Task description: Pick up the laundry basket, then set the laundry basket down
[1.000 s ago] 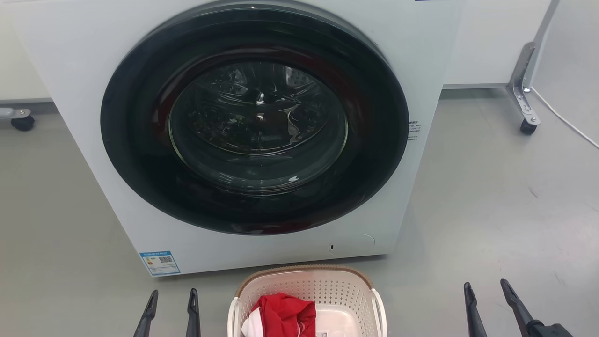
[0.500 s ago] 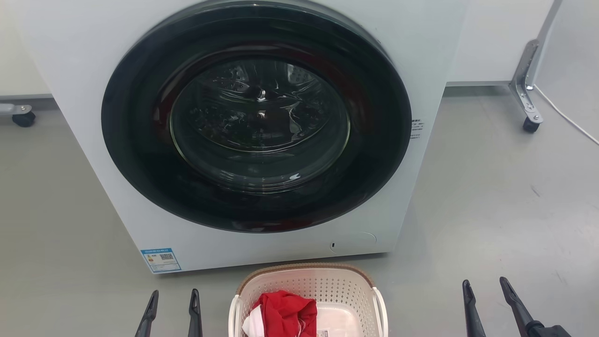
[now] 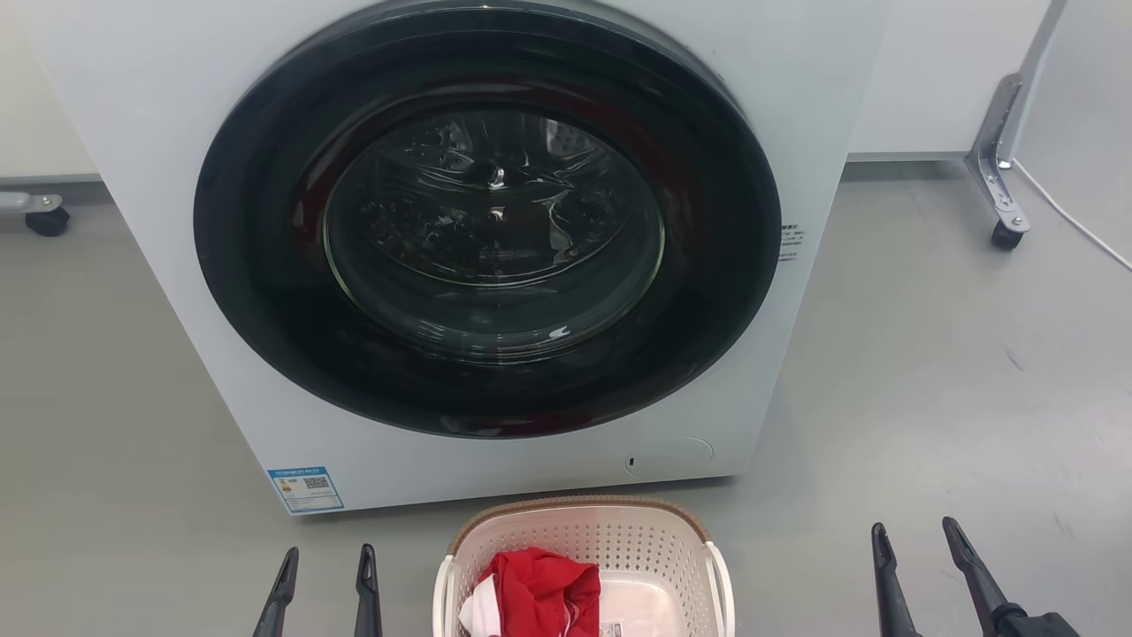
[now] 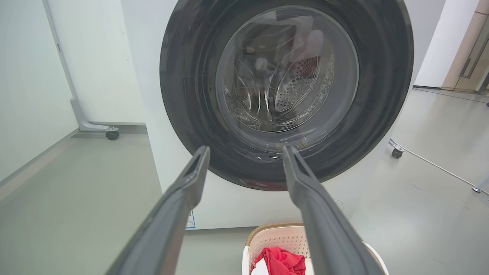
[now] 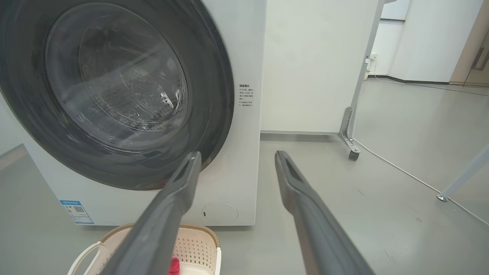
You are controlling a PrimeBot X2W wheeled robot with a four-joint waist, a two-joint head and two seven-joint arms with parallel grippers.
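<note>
The laundry basket [image 3: 619,540] is cream-white and perforated with a brown rim. It rests on the grey floor at the bottom centre of the head view, just in front of the washer, with red and white cloth [image 3: 539,588] inside. My left gripper [image 3: 327,556] stands open to the basket's left, apart from it. My right gripper [image 3: 915,531] stands open well to the basket's right. The left wrist view has the basket [image 4: 275,238] low down, below my open left gripper [image 4: 246,151]. In the right wrist view the basket [image 5: 195,244] lies at the lower left, partly behind the left finger of my open right gripper [image 5: 237,154].
A white front-loading washer [image 3: 159,133] with a shut dark round door [image 3: 486,221] stands right behind the basket. A wheeled panel foot [image 3: 1004,230] and a white cable [image 3: 1074,226] lie at the back right. Another castor [image 3: 44,219] is at the far left.
The head camera has shifted slightly, so the whole picture sits a little higher and to the right. Neither the basket nor either gripper has moved apart from that.
</note>
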